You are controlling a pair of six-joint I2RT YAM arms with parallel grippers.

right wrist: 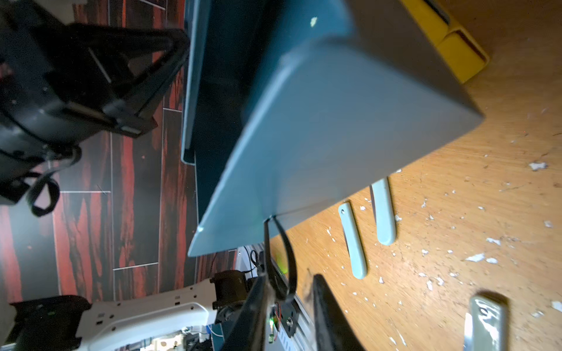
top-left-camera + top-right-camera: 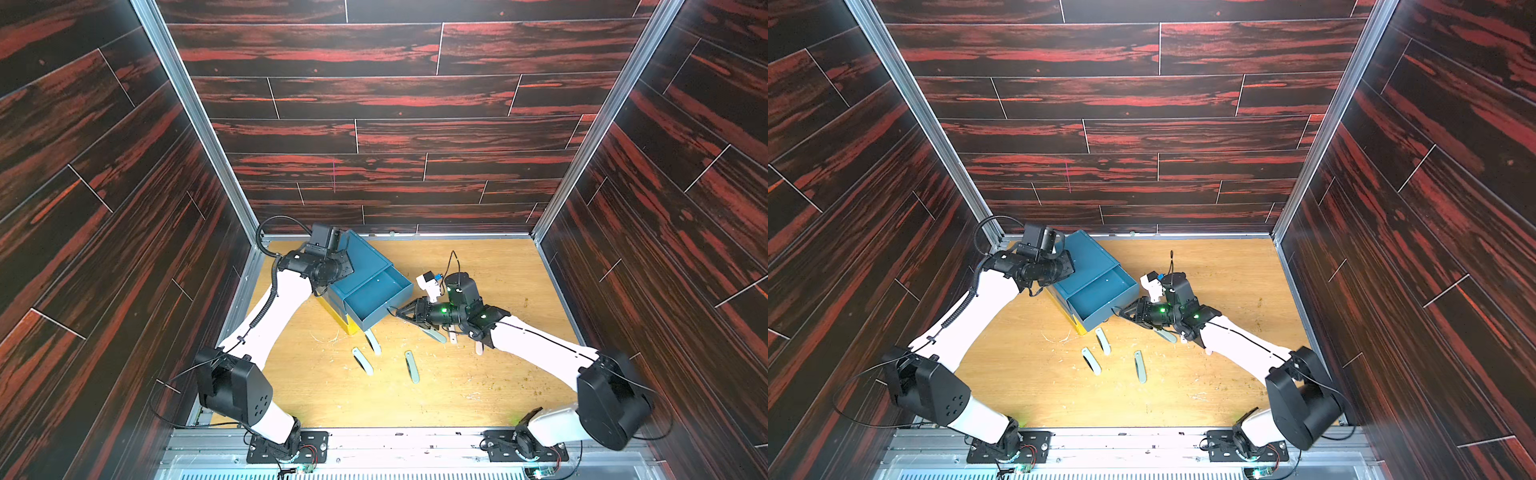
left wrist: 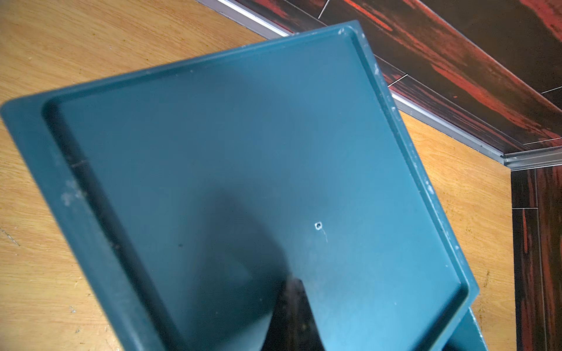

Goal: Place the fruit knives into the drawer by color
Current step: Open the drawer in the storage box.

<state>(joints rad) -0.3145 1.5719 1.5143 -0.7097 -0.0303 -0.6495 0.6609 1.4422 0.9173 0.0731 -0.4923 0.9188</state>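
On the counter [image 2: 457,374], the teal top drawer [image 2: 376,301] stood pulled out.
Right end effector [image 1: 289,307] spread around its loop pull [image 1: 278,249], left end effector [image 3: 293,287] pressed together over the chest [image 2: 362,255]; grey-green fruit knives [image 2: 362,360] lay just beside.

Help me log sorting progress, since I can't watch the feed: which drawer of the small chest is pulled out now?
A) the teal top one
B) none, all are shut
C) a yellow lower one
A: in both top views the teal top drawer juts out from the chest with its bare inside showing, while the yellow drawers beneath it sit pushed in.
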